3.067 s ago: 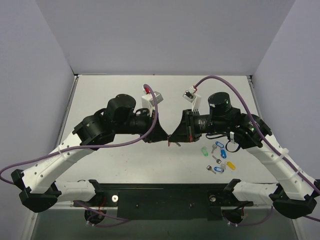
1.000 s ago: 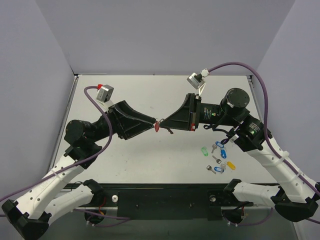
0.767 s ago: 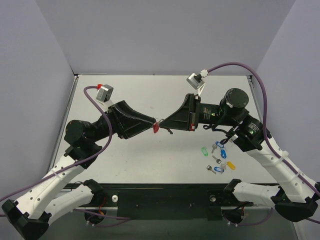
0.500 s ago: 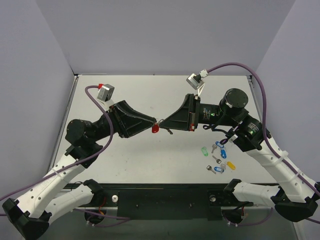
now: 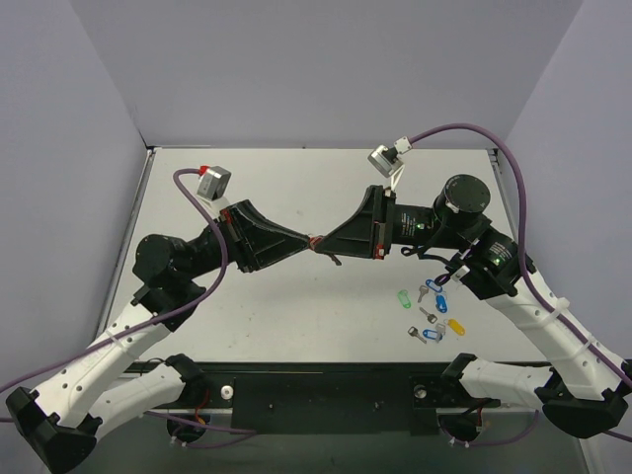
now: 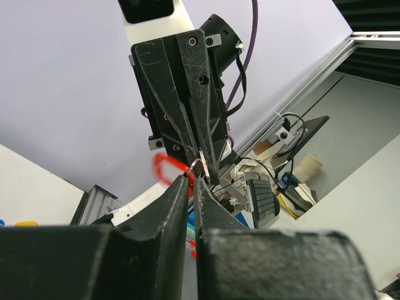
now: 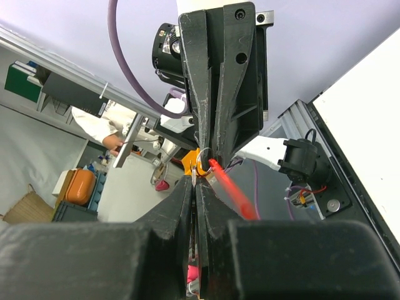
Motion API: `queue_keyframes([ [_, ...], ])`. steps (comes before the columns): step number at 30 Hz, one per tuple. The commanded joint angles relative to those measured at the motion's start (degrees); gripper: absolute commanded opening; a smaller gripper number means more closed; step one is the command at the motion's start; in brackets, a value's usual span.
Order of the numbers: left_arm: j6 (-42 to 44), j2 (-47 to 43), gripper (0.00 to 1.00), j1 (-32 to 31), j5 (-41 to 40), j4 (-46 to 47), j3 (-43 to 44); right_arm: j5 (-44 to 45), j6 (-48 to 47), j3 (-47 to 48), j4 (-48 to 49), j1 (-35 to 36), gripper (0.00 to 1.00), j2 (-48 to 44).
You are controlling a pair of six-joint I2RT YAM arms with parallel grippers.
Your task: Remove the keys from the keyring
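My two grippers meet tip to tip above the middle of the table. My left gripper (image 5: 309, 240) (image 6: 191, 179) is shut on the ring end of the keyring. Its red tag (image 7: 229, 191) hangs free from the ring, blurred, and barely shows in the top view (image 5: 314, 240). My right gripper (image 5: 321, 241) (image 7: 195, 181) is shut on the small silvery key (image 7: 194, 175), whose thin blade sits between the jaws. The key is still joined to the thin ring. The left wrist view shows the tag as a red blur (image 6: 157, 167).
Several loose keys lie on the white table at the right front, with a green tag (image 5: 403, 298), blue tags (image 5: 432, 289) and a yellow tag (image 5: 455, 325). Grey walls stand behind and at both sides. Purple cables loop over both arms.
The red tag, hanging down-left of the fingertips a second ago, has swung up and is almost hidden between them. The left wrist has shifted slightly right. The right arm holds still.
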Motion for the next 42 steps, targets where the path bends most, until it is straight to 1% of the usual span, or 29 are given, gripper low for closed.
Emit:
queue_keyframes([
  [1, 0.7, 0.4, 0.13, -0.9, -0.7, 3.1, 1.6, -0.3, -1.1, 0.0, 2.5, 0.8, 0.00, -0.7],
  [2, 1.0, 0.3, 0.08, -1.2, -1.0, 3.0, 1.6, -0.3, -1.3, 0.0, 2.3, 0.7, 0.00, -0.7],
  [3, 1.2, 0.4, 0.06, -1.3, -1.2, 2.6, 1.8, -0.3, -1.6, -0.1, 1.9, 0.8, 0.00, -0.7],
  [4, 1.6, 0.4, 0.01, -1.8, -1.3, 2.5, 1.8, -0.3, -1.8, -0.1, 1.6, 0.8, 0.00, -0.7],
  [5, 2.0, 0.4, 0.00, -1.8, -1.5, 1.9, 2.0, -0.2, -2.1, -0.1, 1.2, 0.9, 0.00, -0.9],
  [10, 4.3, -0.6, 0.00, -2.6, -3.1, -0.3, 2.3, 0.1, -3.3, -0.2, -0.7, 0.9, 0.00, -1.3],
  [12, 4.5, -1.0, 0.00, -2.7, -3.8, -0.6, 2.3, 0.4, -4.3, -0.2, -1.3, 0.9, 0.00, -1.4],
  [13, 4.6, -1.3, 0.00, -2.8, -4.2, -0.7, 2.4, 0.7, -4.9, -0.2, -3.3, 0.9, 0.00, -1.4],
  [15, 4.7, -1.4, 0.00, -3.0, -5.0, -0.7, 2.6, 1.1, -4.9, -0.9, -3.5, 0.9, 0.00, -1.4],
  [23, 5.2, -2.1, 0.00, -3.6, -7.0, -0.2, 1.7, 3.3, -1.6, -4.0, 1.6, 0.9, 0.00, -1.2],
  [26, 5.0, -2.1, 0.00, -3.9, -7.6, 0.3, 1.2, 3.5, 1.1, -5.2, 5.1, 1.1, 0.00, -1.1],
  [29, 5.2, -1.9, 0.00, -4.0, -7.7, 0.4, 1.2, 3.9, 1.1, -5.4, 5.2, 1.3, 0.00, -1.0],
  [31, 6.1, -1.9, 0.00, -4.1, -7.5, -1.0, 1.6, 3.9, 0.7, -4.7, 4.5, 1.2, 0.00, -0.9],
  [33, 7.9, -2.1, 0.00, -4.1, -7.5, -4.4, 2.5, 3.6, -0.7, -3.7, 2.4, 1.2, 0.00, -0.8],
  [34, 8.6, -2.3, 0.00, -4.1, -7.5, -7.5, 3.6, 3.6, -1.9, -3.4, 0.7, 1.2, 0.00, -0.8],
  [35, 10.5, -2.6, 0.09, -4.2, -7.4, -9.3, 4.2, 3.6, -2.4, -2.8, 0.0, 1.2, 0.00, -0.8],
  [36, 11.5, -3.0, 0.14, -4.1, -7.4, -13.2, 5.6, 3.4, -3.4, -2.5, -1.3, 1.1, 0.00, -0.8],
  [37, 13.7, -3.3, 0.28, -4.1, -7.4, -15.0, 6.2, 3.4, -3.9, -1.9, -3.1, 1.3, 0.00, -0.7],
  [38, 14.9, -3.9, 0.38, -4.2, -7.6, -18.9, 7.3, 3.3, -5.0, -1.3, -4.7, 1.2, 0.00, -0.8],
  [39, 16.5, -4.2, 0.39, -4.1, -7.8, -20.7, 7.8, 3.2, -5.5, -1.1, -5.6, 1.2, 0.00, -0.8],
  [41, 18.7, -5.3, 0.46, -4.0, -8.6, -24.7, 8.9, 3.0, -6.6, -0.7, -7.1, 1.2, 0.00, -1.0],
  [42, 19.3, -5.9, 0.52, -4.1, -8.8, -26.6, 9.5, 2.7, -7.0, -0.4, -7.8, 1.2, 0.00, -1.0],
])
